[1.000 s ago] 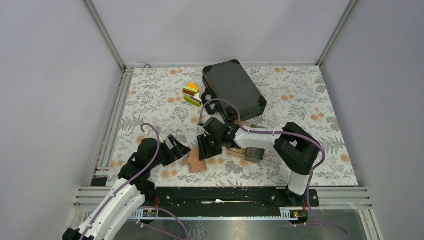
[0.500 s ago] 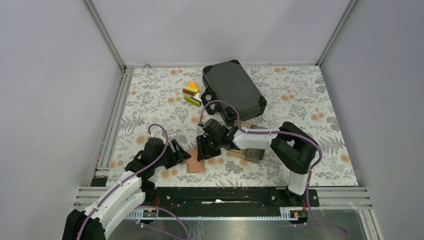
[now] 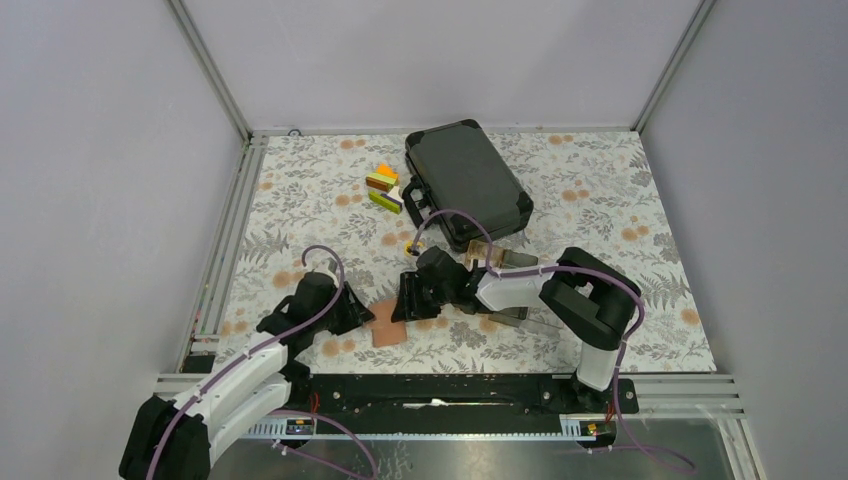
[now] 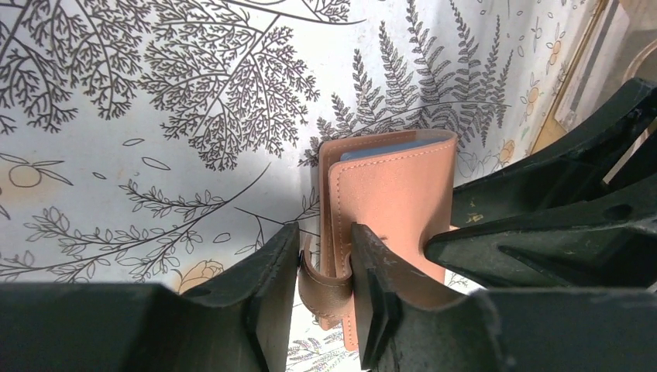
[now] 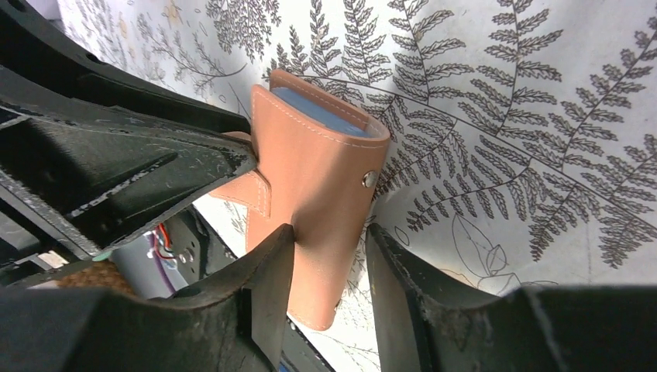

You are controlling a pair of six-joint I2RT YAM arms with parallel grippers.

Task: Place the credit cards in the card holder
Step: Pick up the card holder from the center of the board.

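The salmon-pink card holder (image 3: 388, 328) lies folded shut on the patterned cloth between the two arms, with blue-grey pockets showing at one end (image 5: 310, 178). My left gripper (image 3: 365, 312) comes in from the left. In its wrist view the gripper (image 4: 325, 236) is shut on the card holder's strap (image 4: 325, 283), both fingers pressing it. My right gripper (image 3: 405, 300) reaches from the right. It (image 5: 331, 232) straddles the card holder's other end, one finger touching the cover, the other apart from it, so it is open. The credit cards are out of view.
A black hard case (image 3: 465, 185) lies at the back centre, with coloured blocks (image 3: 383, 188) to its left. A small yellow disc (image 3: 412, 250) sits behind the right gripper. A clear tray (image 3: 520, 318) is partly hidden under the right forearm. Metal rails (image 3: 225, 260) border the left side.
The left gripper moved right up to the card holder and closed on its strap. The right gripper drew slightly nearer and narrowed a little. The card holder shifted slightly.
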